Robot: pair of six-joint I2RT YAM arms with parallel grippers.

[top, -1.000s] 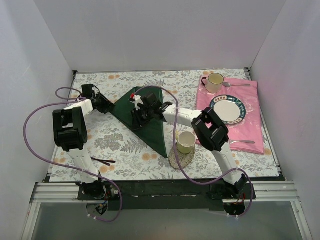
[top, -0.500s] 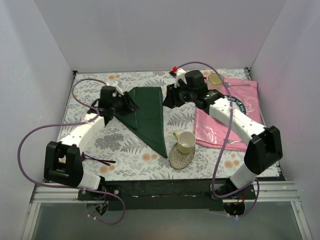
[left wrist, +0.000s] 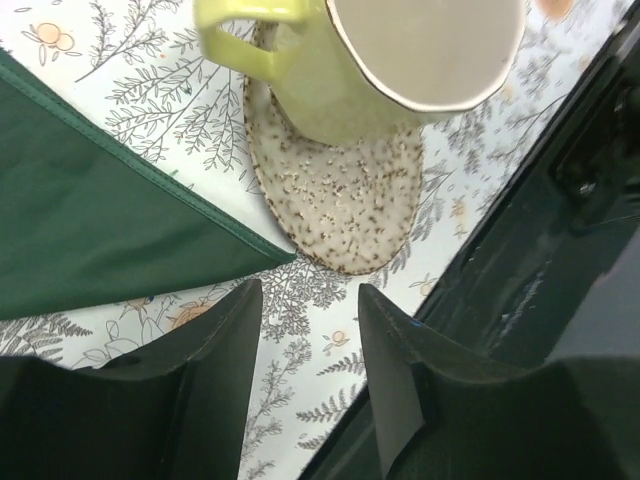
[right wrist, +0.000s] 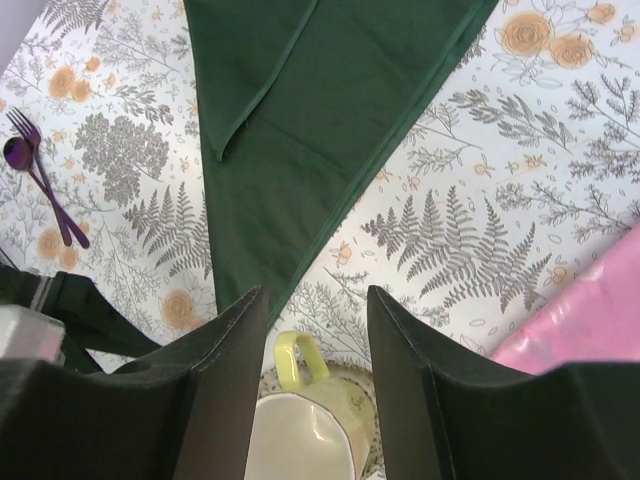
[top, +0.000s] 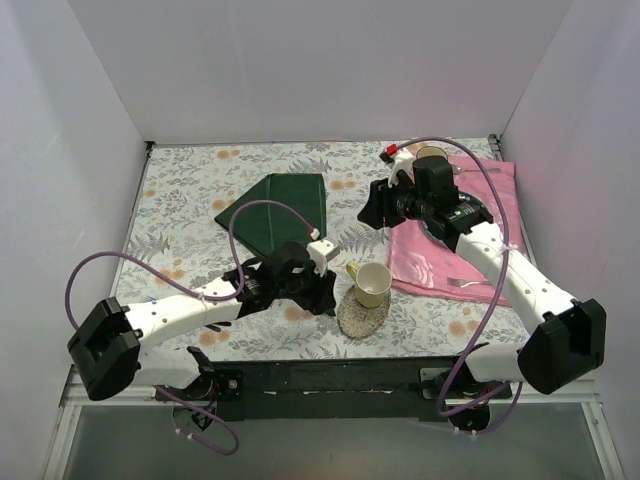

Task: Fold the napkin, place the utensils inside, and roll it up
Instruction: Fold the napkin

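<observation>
The dark green napkin (top: 285, 215) lies folded in a long triangle, its near tip (left wrist: 270, 257) pointing at the coaster. It also shows in the right wrist view (right wrist: 320, 90). My left gripper (top: 327, 293) (left wrist: 305, 315) is open and empty, low over the table just past that tip. My right gripper (top: 373, 212) (right wrist: 312, 320) is open and empty, raised to the right of the napkin. A slim dark fork (right wrist: 24, 125) lies beside a purple-headed utensil (right wrist: 15, 153) left of the napkin. The left arm hides all but their handle ends in the top view.
A yellow-green cup (top: 372, 283) (left wrist: 400, 60) stands on a speckled coaster (top: 360, 317) right of the left gripper. A pink cloth (top: 490, 255) at the right carries a plate (top: 478, 212), a cream mug (top: 432, 153) and silver cutlery (top: 480, 284). The black front rail (left wrist: 560, 230) is close.
My left arm has swung from the napkin's far left corner to its near tip by the cup. My right arm has drawn back rightwards off the napkin. The napkin's left corner now lies folded.
</observation>
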